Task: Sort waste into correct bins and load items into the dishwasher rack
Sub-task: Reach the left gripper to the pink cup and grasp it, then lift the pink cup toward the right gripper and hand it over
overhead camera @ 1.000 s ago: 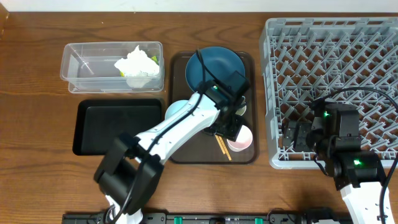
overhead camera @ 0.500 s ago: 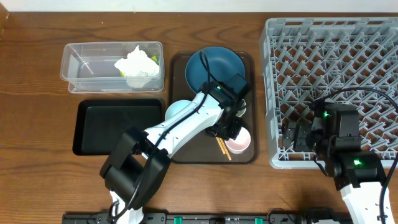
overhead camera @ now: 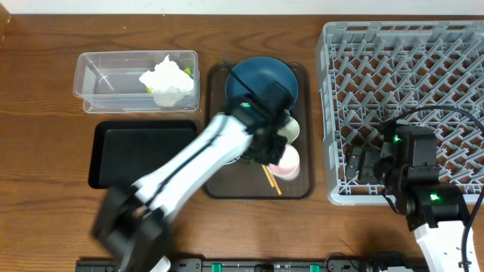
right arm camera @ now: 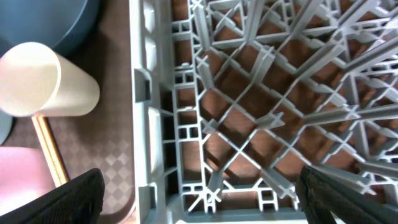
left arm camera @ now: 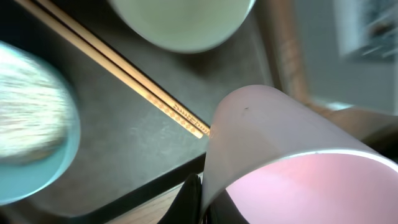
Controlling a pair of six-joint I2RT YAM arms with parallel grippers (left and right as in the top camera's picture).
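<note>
The left gripper [overhead camera: 274, 153] is clamped on the pink cup [left arm camera: 280, 137], which hangs tilted near the right edge of the brown tray [overhead camera: 242, 189], close to the chopsticks [left arm camera: 134, 84] and the pale green cup [left arm camera: 186, 22]. The hold looks like a pinch on one side of the cup's wall, so the cup could swing or slip. A slow, straight lift is the safest start, clearing both neighbours before any turn. Next, the cup should go to the right gripper for a handover, then travel to the rack [overhead camera: 408, 45] at the right end of the table and go mouth-down between pegs. The right gripper [right arm camera: 199, 186] hovers with fingers wide apart over the rack's front left corner, so it is free to take the cup.
</note>
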